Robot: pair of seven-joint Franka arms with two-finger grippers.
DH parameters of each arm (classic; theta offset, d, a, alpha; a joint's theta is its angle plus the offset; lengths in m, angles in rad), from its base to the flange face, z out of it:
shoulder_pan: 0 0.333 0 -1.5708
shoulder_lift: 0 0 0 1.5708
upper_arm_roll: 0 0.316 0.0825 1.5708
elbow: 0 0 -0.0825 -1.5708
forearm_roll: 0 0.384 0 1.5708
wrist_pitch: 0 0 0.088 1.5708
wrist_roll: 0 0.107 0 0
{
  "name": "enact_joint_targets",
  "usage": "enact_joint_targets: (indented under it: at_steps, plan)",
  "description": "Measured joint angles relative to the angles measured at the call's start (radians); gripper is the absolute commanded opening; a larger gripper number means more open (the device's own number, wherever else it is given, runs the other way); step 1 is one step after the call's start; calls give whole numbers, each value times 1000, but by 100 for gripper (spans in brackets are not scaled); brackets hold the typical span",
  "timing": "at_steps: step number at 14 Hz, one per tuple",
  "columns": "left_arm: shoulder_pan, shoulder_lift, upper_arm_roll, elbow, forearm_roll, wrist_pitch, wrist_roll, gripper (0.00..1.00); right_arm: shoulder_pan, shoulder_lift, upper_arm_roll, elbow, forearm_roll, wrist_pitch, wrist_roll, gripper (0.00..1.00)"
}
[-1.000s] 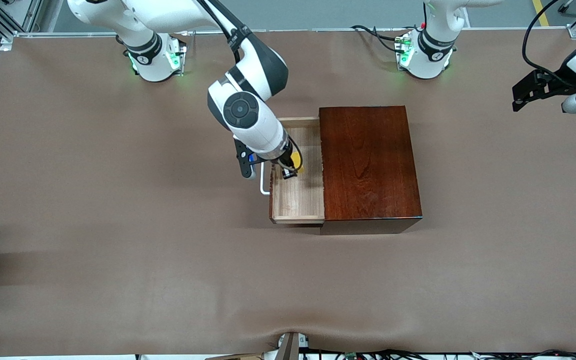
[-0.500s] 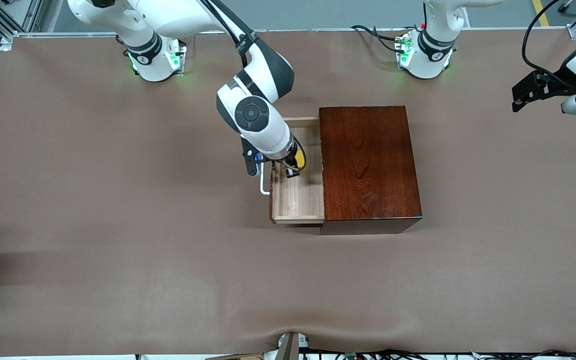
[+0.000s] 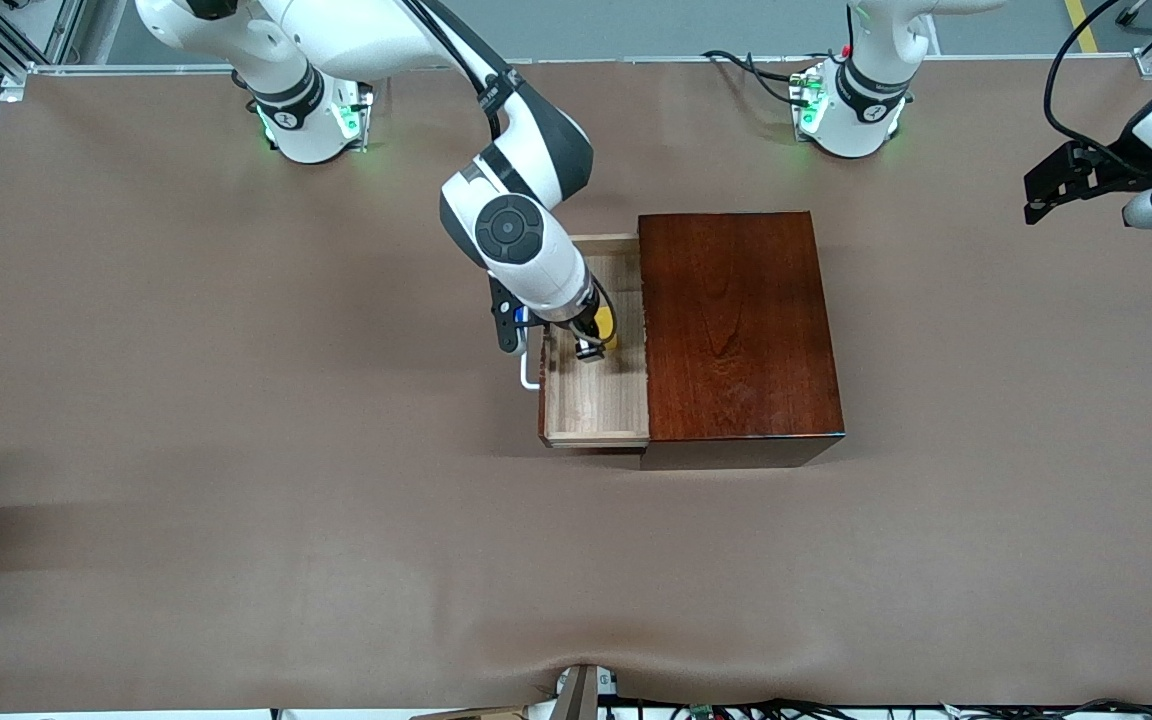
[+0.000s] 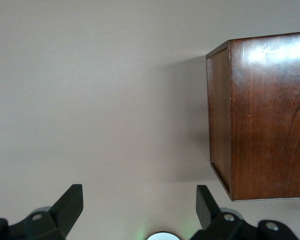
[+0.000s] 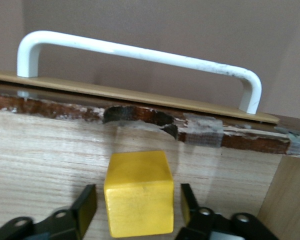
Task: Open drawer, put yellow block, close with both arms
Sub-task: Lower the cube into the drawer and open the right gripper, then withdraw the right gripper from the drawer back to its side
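— Now that the right tool has let go, where's the yellow block?
— Resting in the drawer, mid-floor, fingers spread beside it. Left tool waits spread high over the table; closing remains.

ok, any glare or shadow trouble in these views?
Front view: soft shadow on the table beside the wooden box. Left wrist view: bright glare patch on the box top, shadow beside it. Right wrist view: evenly lit, yellow block and white handle clear.
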Motion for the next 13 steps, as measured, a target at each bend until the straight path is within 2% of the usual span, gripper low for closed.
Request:
enact_joint_targets:
  at_steps: [4,10,13]
  plan:
    - [0,0,0,0,0,0,0,100,-1,0,-10,23,-1,-18,0,100]
    - [0,0,0,1,0,0,0,100,-57,-2,-22,162,-1,-234,0,100]
    - [5,0,1,1,0,0,0,100,-97,-5,-23,221,-1,-283,-4,100]
